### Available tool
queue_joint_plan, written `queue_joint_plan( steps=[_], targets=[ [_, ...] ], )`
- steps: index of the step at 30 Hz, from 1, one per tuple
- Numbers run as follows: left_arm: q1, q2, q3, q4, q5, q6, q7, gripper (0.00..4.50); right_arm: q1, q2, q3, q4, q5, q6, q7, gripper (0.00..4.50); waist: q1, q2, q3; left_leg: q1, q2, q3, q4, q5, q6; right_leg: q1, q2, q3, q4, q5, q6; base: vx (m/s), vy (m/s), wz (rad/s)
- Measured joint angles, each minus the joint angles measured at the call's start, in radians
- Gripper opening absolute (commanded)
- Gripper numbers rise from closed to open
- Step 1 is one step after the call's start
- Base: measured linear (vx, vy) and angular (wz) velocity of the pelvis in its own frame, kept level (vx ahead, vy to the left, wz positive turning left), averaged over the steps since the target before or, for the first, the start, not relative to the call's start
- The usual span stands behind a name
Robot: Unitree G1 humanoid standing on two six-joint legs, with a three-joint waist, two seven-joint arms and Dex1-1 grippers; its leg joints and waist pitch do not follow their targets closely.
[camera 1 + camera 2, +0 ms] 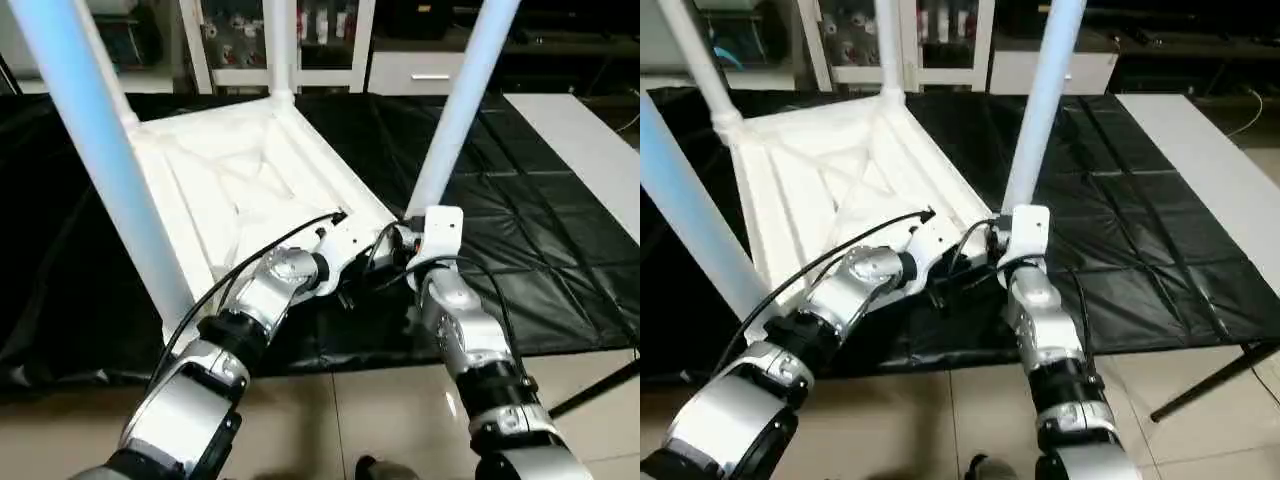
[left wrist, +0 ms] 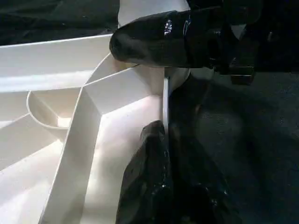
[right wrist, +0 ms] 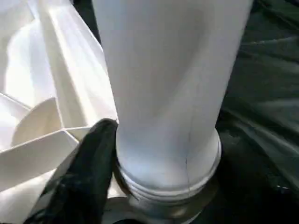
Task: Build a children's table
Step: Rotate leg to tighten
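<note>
The children's table lies upside down on black cloth, its ribbed white top [image 1: 240, 180] facing up. Four legs stand in its corner sockets: one near left [image 1: 100, 150], one far [image 1: 280, 50] left, one far right, one near right [image 1: 460, 110]. My left gripper [image 2: 166, 154] is shut on the thin rim of the top, close to the near-right corner. My right gripper [image 1: 407, 235] is closed around the base of the near-right leg [image 3: 168, 84], just above its threaded end. One of its black fingers [image 3: 88, 172] presses the leg's side; the other shows on the leg's right side.
Black cloth [image 1: 540, 230] covers the work surface, and its front edge drops to beige floor tiles [image 1: 380, 420]. A white board [image 1: 590, 150] lies at the right. White shelving [image 1: 330, 40] stands behind. A dark stand leg [image 1: 1210, 385] angles across the floor at lower right.
</note>
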Motion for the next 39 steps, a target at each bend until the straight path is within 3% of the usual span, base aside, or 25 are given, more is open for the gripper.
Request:
queue_joint_plan(
  steps=[6,12,14,19,23,31,32,39],
  targets=[
    [-0.004,0.032,-0.007,0.001,0.001,-0.032,-0.028,0.0,0.044,-0.025,0.032,-0.057,0.005,-0.024,0.109,3.95,0.005,0.0,0.0,0.0,0.002,0.003,-0.003,0.0,0.0,-0.005,0.0,-0.001,0.004,0.01,-0.008,0.0,0.0,0.0],
    [0.043,0.124,-0.022,-0.104,-0.013,-0.048,-0.229,0.0,0.171,-0.2,0.159,-0.299,-0.015,0.088,0.346,4.46,0.018,0.001,0.0,-0.001,0.003,0.005,-0.009,0.0,0.0,-0.011,0.001,-0.001,0.006,0.01,-0.008,0.0,0.0,0.0],
    [0.067,0.161,-0.037,-0.156,-0.034,-0.054,-0.325,0.0,0.202,-0.286,0.192,-0.376,-0.017,0.116,0.443,4.46,0.029,0.001,-0.001,0.0,0.004,0.005,-0.012,0.001,0.006,-0.011,0.001,-0.002,0.008,0.01,-0.007,0.0,0.0,0.0],
    [0.109,0.242,-0.066,-0.242,-0.084,-0.059,-0.509,0.0,0.267,-0.387,0.23,-0.494,0.034,0.15,0.635,4.46,0.06,0.001,0.0,0.002,0.007,0.01,-0.014,0.001,0.007,-0.012,0.002,-0.003,0.011,0.006,-0.003,0.0,0.0,0.0],
    [0.147,0.293,-0.086,-0.311,-0.112,-0.04,-0.645,0.0,0.326,-0.503,0.228,-0.587,0.104,0.195,0.781,4.46,0.081,0.001,0.0,0.005,0.007,0.012,-0.014,0.0,0.005,-0.009,0.001,-0.001,0.012,0.004,-0.002,0.0,0.0,0.0],
    [0.159,0.312,-0.097,-0.341,-0.112,-0.022,-0.689,0.0,0.349,-0.534,0.219,-0.619,0.144,0.228,0.871,4.46,0.082,0.001,0.0,0.005,0.006,0.015,-0.011,-0.002,0.0,-0.009,0.001,0.006,0.016,0.003,0.0,0.0,0.0,0.0],
    [0.161,0.315,-0.097,-0.347,-0.112,-0.019,-0.693,0.0,0.35,-0.535,0.217,-0.626,0.149,0.234,0.878,4.19,0.082,0.001,0.0,0.005,0.006,0.015,-0.011,-0.002,0.0,-0.009,0.001,0.006,0.016,0.002,0.0,0.0,0.0,0.0],
    [0.165,0.319,-0.101,-0.372,-0.114,0.003,-0.702,0.0,0.357,-0.551,0.216,-0.644,0.186,0.26,0.902,3.71,0.085,0.001,0.0,0.004,0.007,0.014,-0.012,-0.002,0.001,-0.01,0.001,0.005,0.017,0.001,0.003,0.0,0.0,0.0]
  ],
)
